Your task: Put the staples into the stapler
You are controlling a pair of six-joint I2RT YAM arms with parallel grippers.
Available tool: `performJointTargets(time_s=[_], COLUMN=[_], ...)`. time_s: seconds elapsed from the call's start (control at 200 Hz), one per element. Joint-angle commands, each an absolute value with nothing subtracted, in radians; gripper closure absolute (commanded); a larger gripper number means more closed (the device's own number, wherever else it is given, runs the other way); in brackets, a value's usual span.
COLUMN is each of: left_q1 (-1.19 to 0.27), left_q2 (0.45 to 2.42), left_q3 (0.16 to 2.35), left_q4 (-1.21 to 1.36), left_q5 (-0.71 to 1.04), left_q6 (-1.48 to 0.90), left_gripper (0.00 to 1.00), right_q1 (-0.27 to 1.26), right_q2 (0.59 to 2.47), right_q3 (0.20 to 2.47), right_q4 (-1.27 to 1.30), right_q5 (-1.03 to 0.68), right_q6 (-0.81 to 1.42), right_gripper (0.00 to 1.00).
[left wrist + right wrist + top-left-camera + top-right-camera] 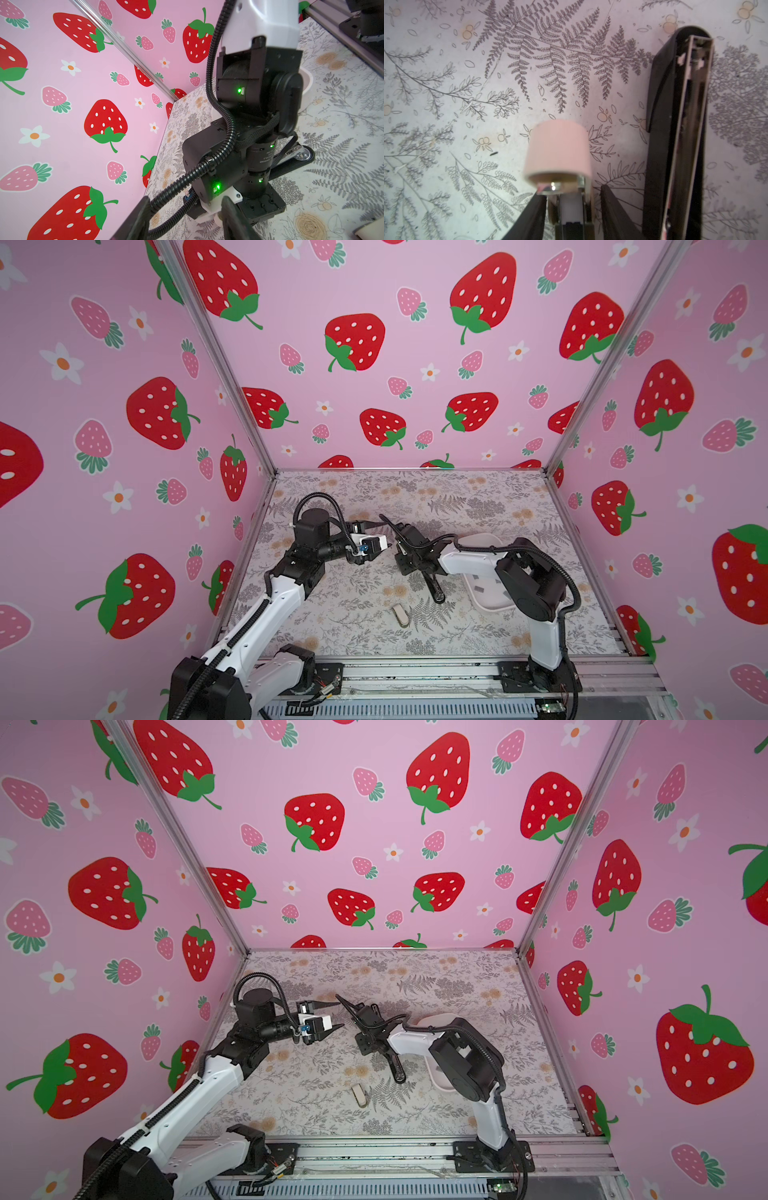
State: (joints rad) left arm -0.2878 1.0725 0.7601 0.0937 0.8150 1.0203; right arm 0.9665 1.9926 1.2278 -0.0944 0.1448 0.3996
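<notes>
Currently staples (478,587) sit in the pink tray (482,537) to the right of the right tool (573,192), so the right arm (469,562) is nearer; its jaws stand parted with a pink stapler (558,149) between, left tool (340,1015) open and empty, black stapler (685,124) lying open just beside

This is a robot test cell, the kind a lab builds. Aluminium frame posts (223,364) hold printed strawberry panels (395,364) that box in a floral-papered surface (353,585) ahead of and to both sides of the left claw (340,1015) and right claw (572,192). Behind the claws, both arms (266,614) are bolted to a slotted metal rail (415,674), cables (232,131) exposed.
</notes>
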Motion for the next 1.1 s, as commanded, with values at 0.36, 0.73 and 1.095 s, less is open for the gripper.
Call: performJointTargets(time_s=[0.36, 0.73, 1.095], left_q1=[-0.389, -0.571, -0.743], left_q2=[1.135, 1.235, 1.352], left_q3=[0.885, 0.979, 1.047], left_q4=[-0.271, -0.621, -0.800], left_q5=[0.775, 0.592, 0.466], left_q6=[1.320, 1.519, 1.558], left_gripper=[0.40, 0.39, 0.46], right_q1=[0.970, 0.943, 0.944], right_q2=[1.789, 1.422, 0.827], right_q3=[1.123, 0.954, 0.607], right_q4=[-0.048, -0.061, 0.112], right_q5=[0.215, 0.273, -0.202], right_q6=[0.387, 0.509, 0.915], right_gripper=[0.41, 0.25, 0.01])
